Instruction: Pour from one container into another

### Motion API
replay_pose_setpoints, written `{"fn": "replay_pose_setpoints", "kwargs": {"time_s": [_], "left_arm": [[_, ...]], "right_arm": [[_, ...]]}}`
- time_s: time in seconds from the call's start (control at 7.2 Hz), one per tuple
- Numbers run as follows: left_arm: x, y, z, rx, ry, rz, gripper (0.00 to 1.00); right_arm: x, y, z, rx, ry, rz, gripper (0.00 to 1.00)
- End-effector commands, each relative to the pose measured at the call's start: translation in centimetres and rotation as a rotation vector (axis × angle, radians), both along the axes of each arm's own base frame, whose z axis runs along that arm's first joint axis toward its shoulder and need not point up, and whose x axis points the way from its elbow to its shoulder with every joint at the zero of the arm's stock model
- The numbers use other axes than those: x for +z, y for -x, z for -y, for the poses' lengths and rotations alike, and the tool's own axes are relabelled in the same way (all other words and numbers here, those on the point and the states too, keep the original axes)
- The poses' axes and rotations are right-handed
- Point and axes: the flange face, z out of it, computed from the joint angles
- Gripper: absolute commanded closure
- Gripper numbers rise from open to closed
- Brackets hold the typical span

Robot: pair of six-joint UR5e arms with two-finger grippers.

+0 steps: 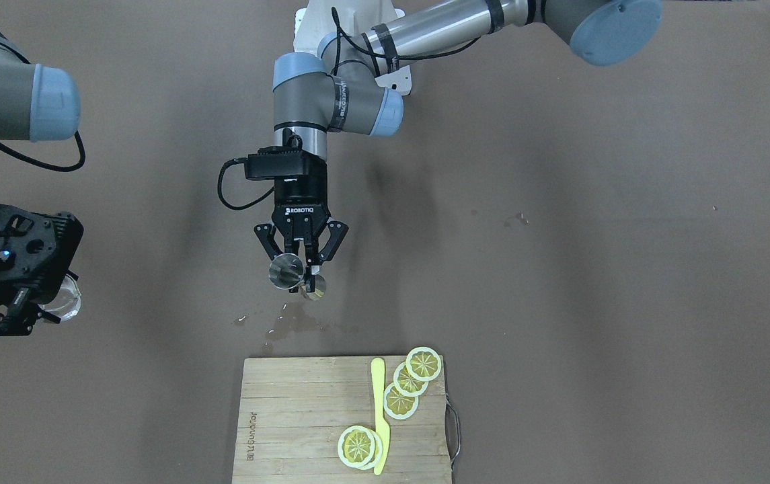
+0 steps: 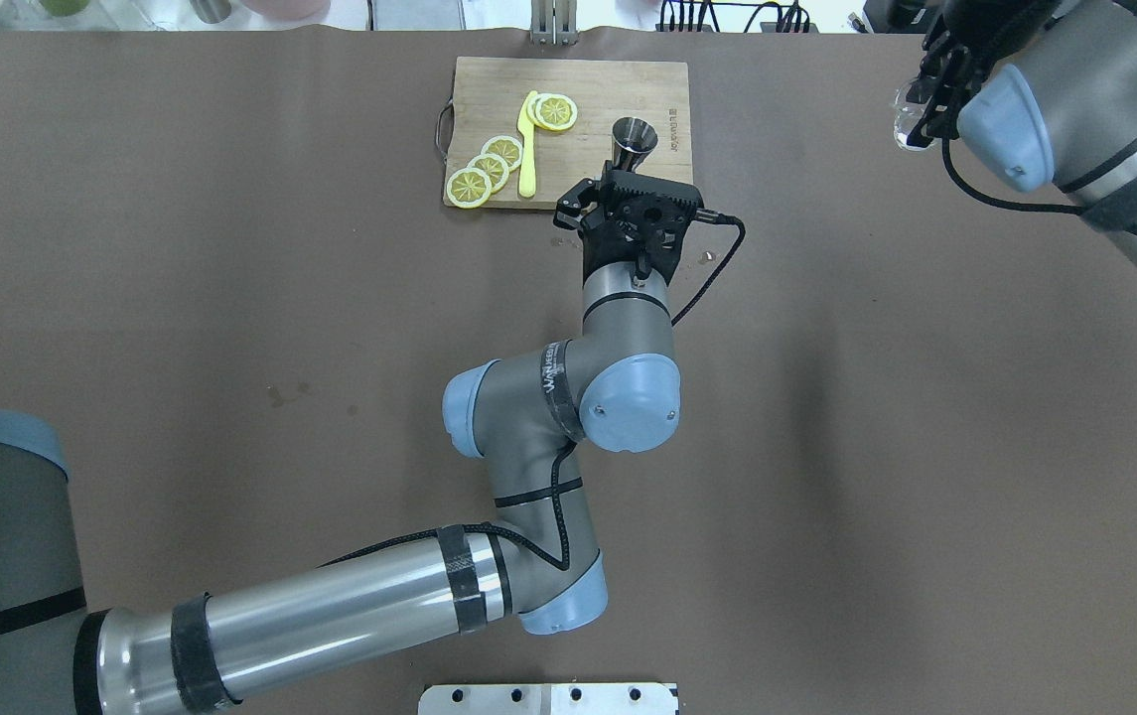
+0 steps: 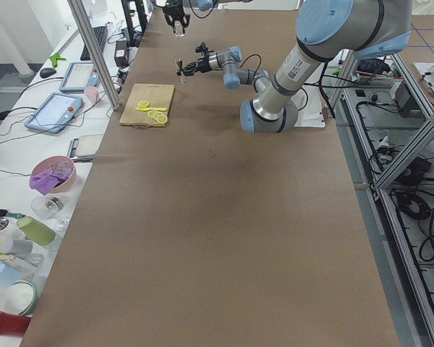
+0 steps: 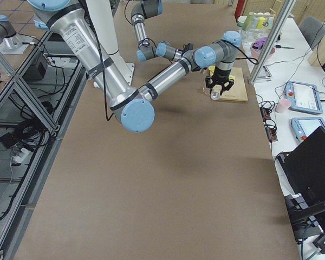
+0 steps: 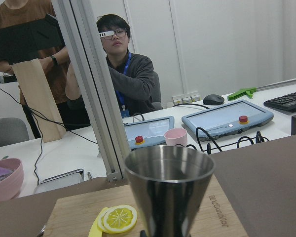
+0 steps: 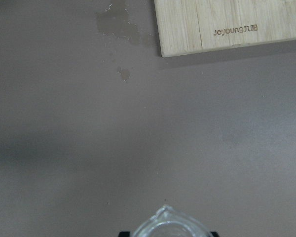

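Observation:
My left gripper [image 1: 302, 267] is shut on the waist of the metal jigger [image 1: 286, 271] and holds it above the table, just short of the cutting board. The jigger [image 5: 168, 190] stands upright in the left wrist view, its open cone upward. At the table's right end, my right gripper [image 2: 923, 97] is shut on the clear glass cup [image 2: 907, 114] and holds it high above the brown surface. The cup's spouted rim [image 6: 170, 226] shows at the bottom of the right wrist view. Cup and jigger are far apart.
A wooden cutting board [image 1: 290, 417] lies at the far edge with several lemon slices [image 1: 409, 380] and a yellow knife [image 1: 378, 413]. Wet spots [image 1: 290, 326] mark the table before the board. Operators and tablets sit beyond the table.

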Motion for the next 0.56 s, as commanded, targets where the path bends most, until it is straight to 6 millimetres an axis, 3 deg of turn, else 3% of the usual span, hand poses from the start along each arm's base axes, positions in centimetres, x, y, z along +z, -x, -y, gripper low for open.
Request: {"fn": "replay_pose_setpoints", "kwargs": {"time_s": [0.0,0.14,0.42], "left_arm": [[3.4,2.3,0.0,0.034,-0.003,-0.048,1.00],[5.2,4.0,-0.7,0.043,-0.008,-0.066,1.00],[7.8,7.1,-1.5,0.083,-0.020,-0.092,1.00]], "right_arm": [[5.0,-2.6,-1.5,0.007,0.036,0.100,1.00],[5.9,-3.9,-1.8,0.011,0.039,0.138,1.00],[10.7,-6.1,-3.7,0.044,0.038,0.182,1.00]]}}
